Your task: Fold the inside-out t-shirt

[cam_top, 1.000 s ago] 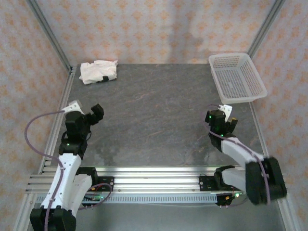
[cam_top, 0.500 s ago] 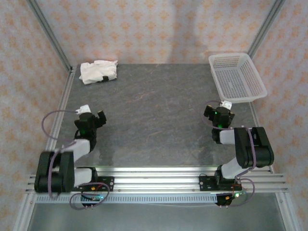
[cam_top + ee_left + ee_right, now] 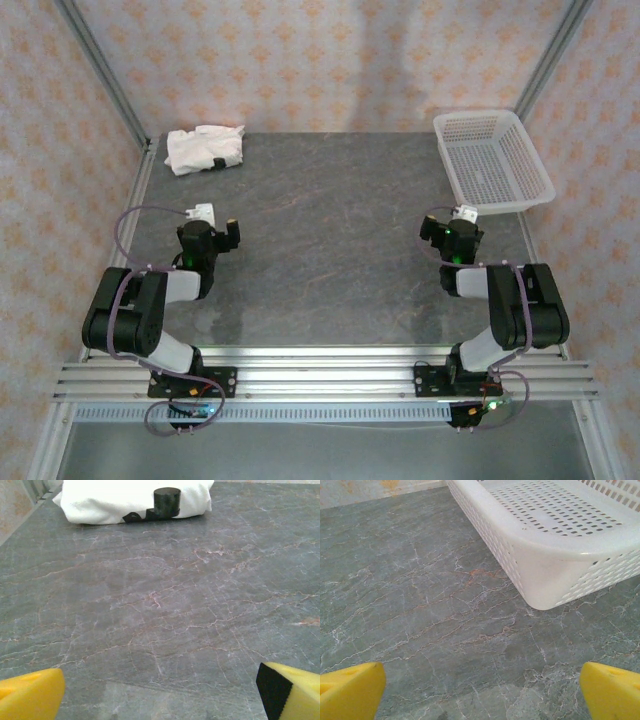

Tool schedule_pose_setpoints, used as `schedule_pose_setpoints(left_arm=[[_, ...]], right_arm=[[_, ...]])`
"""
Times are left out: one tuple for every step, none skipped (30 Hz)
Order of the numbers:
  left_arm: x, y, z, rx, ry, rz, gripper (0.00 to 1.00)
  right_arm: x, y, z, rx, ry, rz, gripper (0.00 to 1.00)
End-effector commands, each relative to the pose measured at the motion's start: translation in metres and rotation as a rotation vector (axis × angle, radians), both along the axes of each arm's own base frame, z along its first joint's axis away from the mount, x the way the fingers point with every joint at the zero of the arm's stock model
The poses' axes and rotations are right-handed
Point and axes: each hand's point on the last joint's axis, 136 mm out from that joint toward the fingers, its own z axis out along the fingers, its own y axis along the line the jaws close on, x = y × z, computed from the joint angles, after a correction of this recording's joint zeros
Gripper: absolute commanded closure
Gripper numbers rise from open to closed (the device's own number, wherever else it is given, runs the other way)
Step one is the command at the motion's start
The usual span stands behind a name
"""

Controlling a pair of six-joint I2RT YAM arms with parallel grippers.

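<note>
both arms sit folded low near the front of the grey counter (image 3: pixel 330 250). the left tool (image 3: pixel 160 700) hovers over bare stone, its yellow fingers spread wide, holding and touching nothing. the right tool (image 3: pixel 480 690) is equally wide and empty, facing a white mesh basket (image 3: pixel 555 545) close ahead. well beyond the left tool, in the far left corner, the inside-out t-shirt (image 3: pixel 205 148) lies as a compact bundle, a small black piece (image 3: pixel 165 502) at its near edge. no step seems in hand; whether the shirt is folded i cannot tell. further work would need a long left-arm reach to that corner.
</note>
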Motion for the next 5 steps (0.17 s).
schedule_pose_setpoints(left_arm=[[0.0066, 0.0003, 0.0136, 0.034, -0.035, 0.0, 0.0], [0.006, 0.0002, 0.0126, 0.033, -0.026, -0.001, 0.0], [0.0063, 0.0002, 0.0128, 0.033, -0.031, -0.001, 0.0], [0.0064, 0.0002, 0.0129, 0.033, -0.027, -0.001, 0.0], [0.0064, 0.0006, 0.013, 0.033, -0.03, 0.001, 0.0]], right_arm=[[0.0057, 0.0026, 0.0066, -0.005, -0.011, 0.016, 0.01], [0.0054, 0.0025, 0.007, -0.005, -0.013, 0.016, 0.01], [0.0045, 0.0025, 0.0078, -0.006, -0.018, 0.017, 0.01], [0.0042, 0.0025, 0.0085, -0.006, -0.023, 0.016, 0.01], [0.0037, 0.0023, 0.0081, -0.004, -0.023, 0.014, 0.01]])
